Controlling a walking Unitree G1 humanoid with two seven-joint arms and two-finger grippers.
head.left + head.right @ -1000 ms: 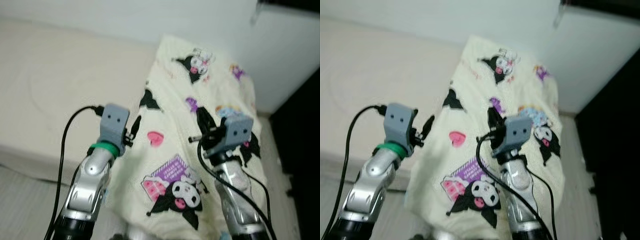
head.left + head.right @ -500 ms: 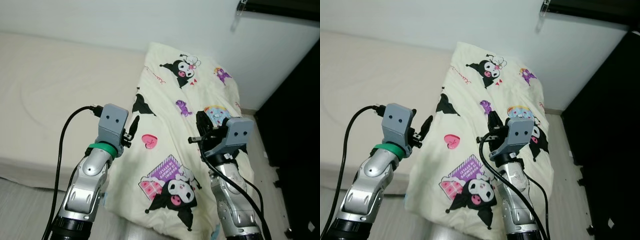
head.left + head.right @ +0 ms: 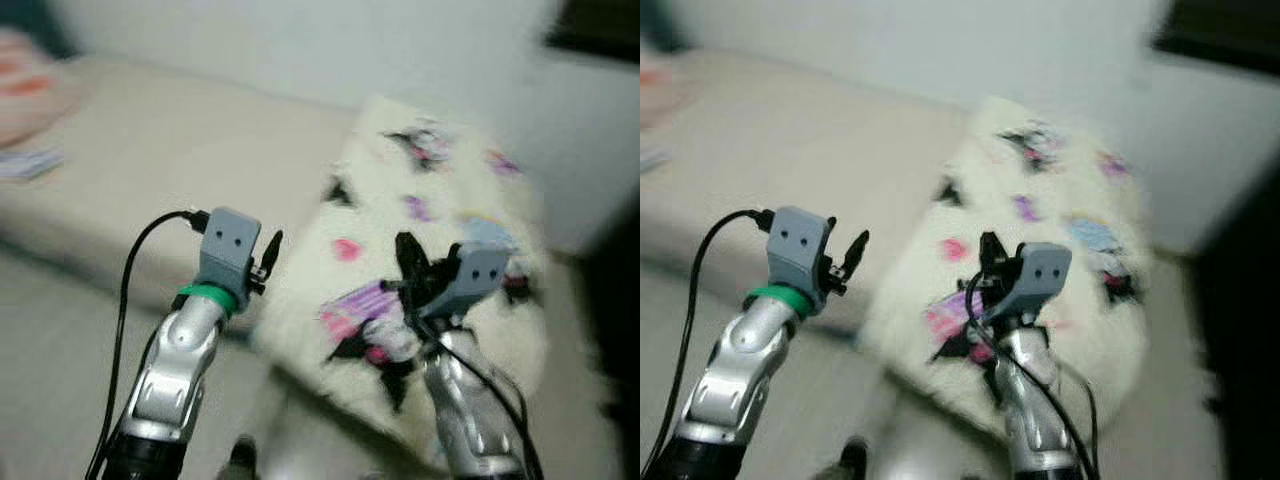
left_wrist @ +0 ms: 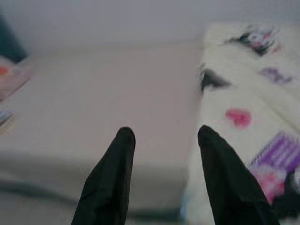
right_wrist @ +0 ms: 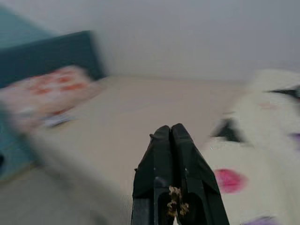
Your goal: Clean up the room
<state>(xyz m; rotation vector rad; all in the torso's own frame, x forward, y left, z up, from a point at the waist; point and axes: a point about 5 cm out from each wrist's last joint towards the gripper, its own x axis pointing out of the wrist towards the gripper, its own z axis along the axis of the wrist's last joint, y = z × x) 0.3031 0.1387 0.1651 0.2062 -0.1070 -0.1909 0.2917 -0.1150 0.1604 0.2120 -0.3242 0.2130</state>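
A blurred cream blanket printed with black cartoon characters, pink hearts and purple shapes (image 3: 440, 220) drapes over the end of a beige mattress (image 3: 170, 170). Left gripper (image 4: 164, 140) fingers apart; right gripper (image 5: 169, 136) fingers pressed together, empty.

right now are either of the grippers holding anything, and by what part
Nothing is held. The left gripper is open over the bed with nothing between its fingers; the right gripper is shut on nothing, above the blanket.
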